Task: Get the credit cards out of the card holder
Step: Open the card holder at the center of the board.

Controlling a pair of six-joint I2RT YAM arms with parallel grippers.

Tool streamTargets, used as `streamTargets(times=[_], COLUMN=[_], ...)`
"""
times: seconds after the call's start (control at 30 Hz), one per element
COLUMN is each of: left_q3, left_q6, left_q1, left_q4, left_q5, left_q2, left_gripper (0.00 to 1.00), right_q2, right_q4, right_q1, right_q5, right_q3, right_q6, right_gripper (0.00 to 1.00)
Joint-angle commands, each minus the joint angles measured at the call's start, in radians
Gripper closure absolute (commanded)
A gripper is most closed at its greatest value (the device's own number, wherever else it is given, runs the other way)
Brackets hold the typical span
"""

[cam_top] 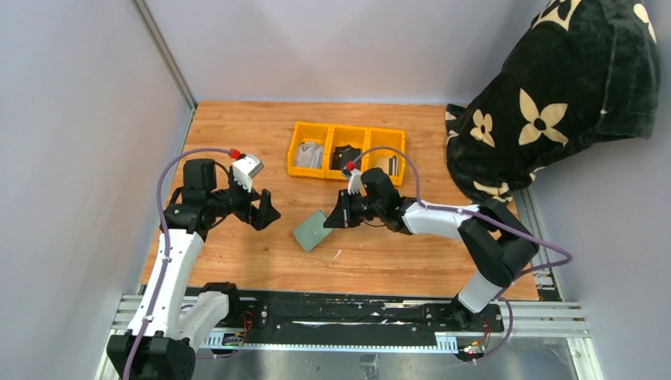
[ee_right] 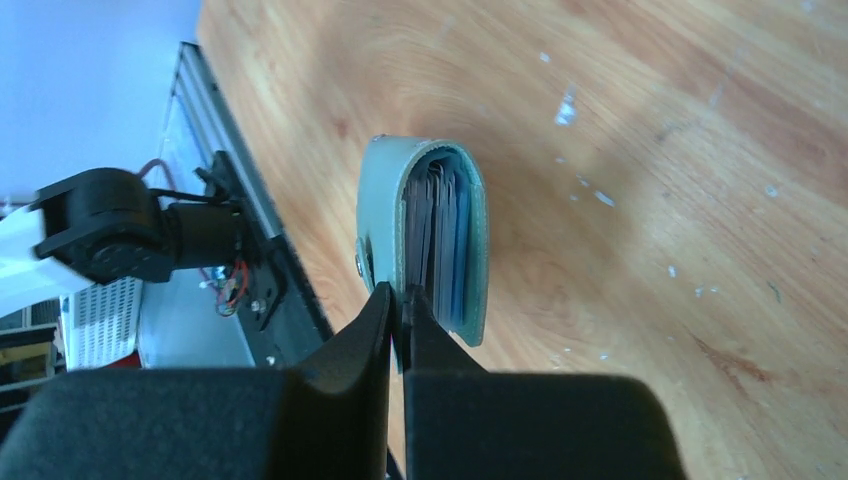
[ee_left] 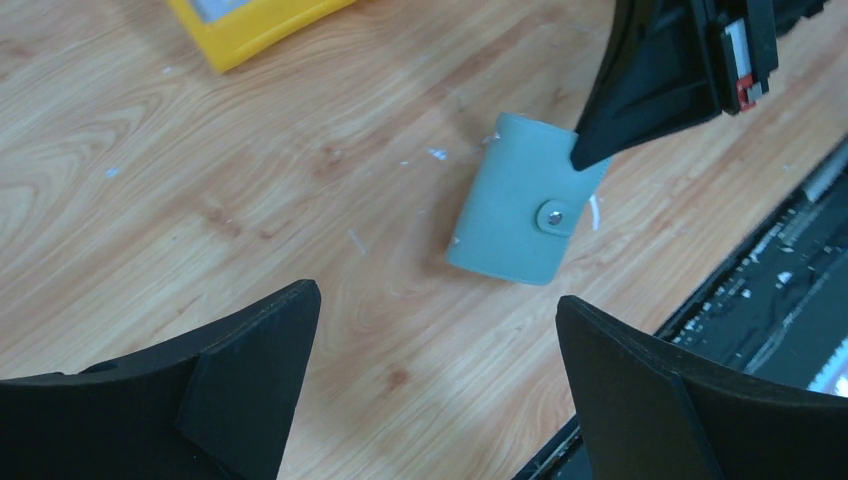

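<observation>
Wooden table (cam_top: pixel 237 265), and we judge the job barely begun
Our left gripper (cam_top: pixel 267 212) hangs spread wide near the card holder (cam_top: pixel 313 230) held up above the table; our right gripper (cam_top: pixel 329 221) is pinched together on what looks like its cover edge; the credit cards (ee_right: pixel 445 235) sit packed inside, none out

We read no words, numbers or brand names on anything in view; the only marks we make out are cream four-petal flower emblems, printed on the black plush cloth (cam_top: pixel 585 119) at the far right; the small sage-green folding wallet (ee_left: pixel 510 215) carries a plain metal snap, unlettered.
</observation>
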Motion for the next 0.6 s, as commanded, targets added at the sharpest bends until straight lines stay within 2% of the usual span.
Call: streamTargets(times=[0.0, 0.27, 0.57], left_q3=[-0.006, 0.064, 0.099], left_q6=[-0.012, -0.087, -0.158], left_q1=[-0.064, -0.086, -0.101], left_q4=[-0.008, -0.008, -0.01], left_q5=[0.092, 0.215, 0.33], left_q2=[-0.028, -0.018, -0.022], left_gripper=[0.0, 0.0, 0.0], right_q2=[-0.129, -0.317, -0.407], right_q4=[-0.007, -0.095, -0.134], right_q1=[0.016, 0.018, 0.065], right_q5=[-0.058, -0.072, -0.071], right_q3=[0.049, 0.131, 0.196], right_q6=[-0.063, -0.14, -0.185], right_gripper=[1.0, 1.0, 1.0])
